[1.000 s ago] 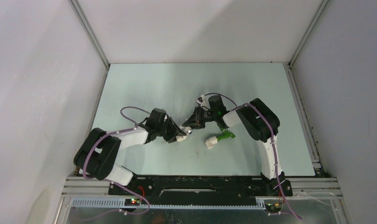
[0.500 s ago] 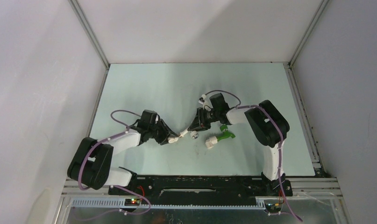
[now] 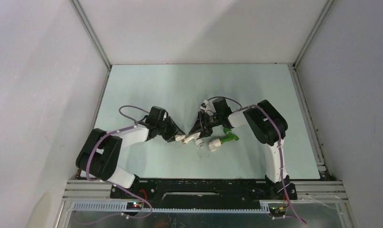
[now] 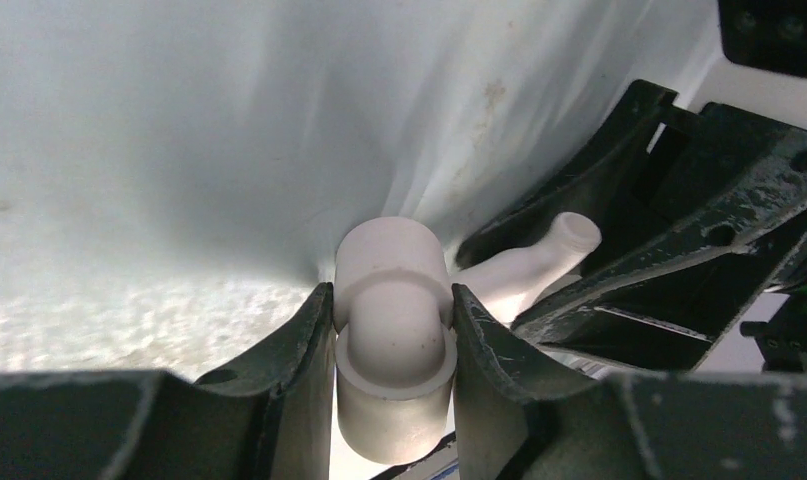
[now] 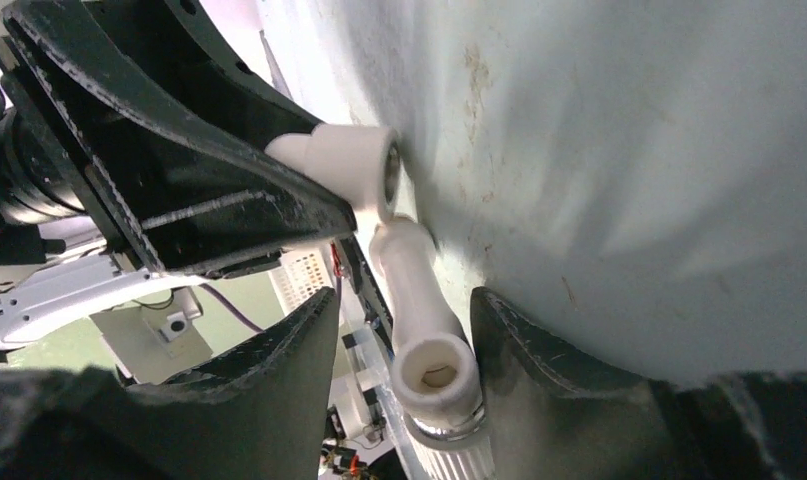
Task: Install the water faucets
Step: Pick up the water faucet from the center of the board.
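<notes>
Left claw (image 4: 394, 300) clamped on stubby white pipe fitting (image 4: 389, 255); right claw (image 5: 404, 300) stood loose around white faucet (image 5: 434, 375), not gripping it.
Judged risk: the faucet's smooth, round plastic stem met the fitting unheld, so a shallow or crooked joint could let it drop onto the pale matte tabletop (image 3: 180, 90). The green faucet (image 3: 231, 137) lay just beside.

We see soft, even overhead light and only faint shadows on the tabletop (image 3: 146, 90); our wrist views are dimmer, blurred close up, with patchy glare.
</notes>
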